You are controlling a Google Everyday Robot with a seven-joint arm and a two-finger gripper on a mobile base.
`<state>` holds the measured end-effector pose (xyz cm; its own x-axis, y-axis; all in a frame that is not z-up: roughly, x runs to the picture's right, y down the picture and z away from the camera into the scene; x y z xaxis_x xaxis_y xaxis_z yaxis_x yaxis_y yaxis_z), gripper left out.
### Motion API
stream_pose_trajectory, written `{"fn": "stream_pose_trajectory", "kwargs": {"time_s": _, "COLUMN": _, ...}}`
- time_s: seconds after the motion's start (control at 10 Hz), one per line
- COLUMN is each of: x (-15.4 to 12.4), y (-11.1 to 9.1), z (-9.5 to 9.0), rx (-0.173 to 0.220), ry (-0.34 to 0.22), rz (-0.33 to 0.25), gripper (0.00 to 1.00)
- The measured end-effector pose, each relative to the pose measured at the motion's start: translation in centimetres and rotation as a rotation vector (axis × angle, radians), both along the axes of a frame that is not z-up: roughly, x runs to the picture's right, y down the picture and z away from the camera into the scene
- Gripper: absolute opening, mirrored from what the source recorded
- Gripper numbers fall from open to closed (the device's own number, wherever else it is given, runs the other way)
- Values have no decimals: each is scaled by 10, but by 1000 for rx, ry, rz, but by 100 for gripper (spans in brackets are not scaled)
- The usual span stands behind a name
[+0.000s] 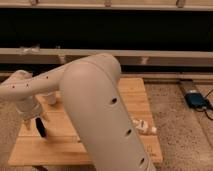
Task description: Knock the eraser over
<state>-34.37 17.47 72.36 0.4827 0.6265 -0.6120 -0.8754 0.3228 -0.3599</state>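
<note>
Arm (100, 115): its broad white link is filling the near middle of the view, sweeping up and bending away toward 9 o'clock, hiding much of the tabletop.
Table (30, 152): a pale wooden top is showing around the arm, with bare wood lying at its 7 o'clock corner.
Eraser (41, 128): the slim black block is standing on end near the table's 8 o'clock edge, looking upright.
Gripper (32, 120): it is hanging low over the table at the arm's far-left end, just beside the eraser at its 10 o'clock; whether the two are touching cannot be told.
Pincer state: how far it is opening cannot be told, and nothing is showing in its hold.
White scrap (143, 126): a small crumpled piece is lying at the table's 4 o'clock side, well apart from the eraser.
Cup (50, 98): a whitish shape is standing beyond the gripper, at its 1 o'clock.
Blue box (196, 100): it is lying on the speckled floor at 3 o'clock of the table.
Ledge (165, 56): a long pale sill is running across behind the table, under a dark pane.
</note>
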Motion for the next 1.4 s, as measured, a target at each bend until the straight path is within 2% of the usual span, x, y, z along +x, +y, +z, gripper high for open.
{"fn": "stream_pose_trajectory", "kwargs": {"time_s": 0.2, "x": 4, "y": 0, "z": 7, "rx": 7, "ry": 29, "rz": -9, "gripper": 65}}
{"fn": "stream_pose_trajectory", "kwargs": {"time_s": 0.5, "x": 16, "y": -9, "z": 16, "rx": 14, "ry": 68, "rz": 9, "gripper": 65}}
{"fn": "stream_pose_trajectory", "kwargs": {"time_s": 0.7, "x": 34, "y": -19, "z": 27, "rx": 20, "ry": 112, "rz": 39, "gripper": 65}}
{"fn": "stream_pose_trajectory", "kwargs": {"time_s": 1.1, "x": 71, "y": -26, "z": 29, "rx": 28, "ry": 164, "rz": 79, "gripper": 65}}
{"fn": "stream_pose_trajectory", "kwargs": {"time_s": 1.3, "x": 84, "y": -29, "z": 19, "rx": 29, "ry": 151, "rz": 107, "gripper": 65}}
{"fn": "stream_pose_trajectory", "kwargs": {"time_s": 1.4, "x": 92, "y": -35, "z": 11, "rx": 24, "ry": 122, "rz": 126, "gripper": 65}}
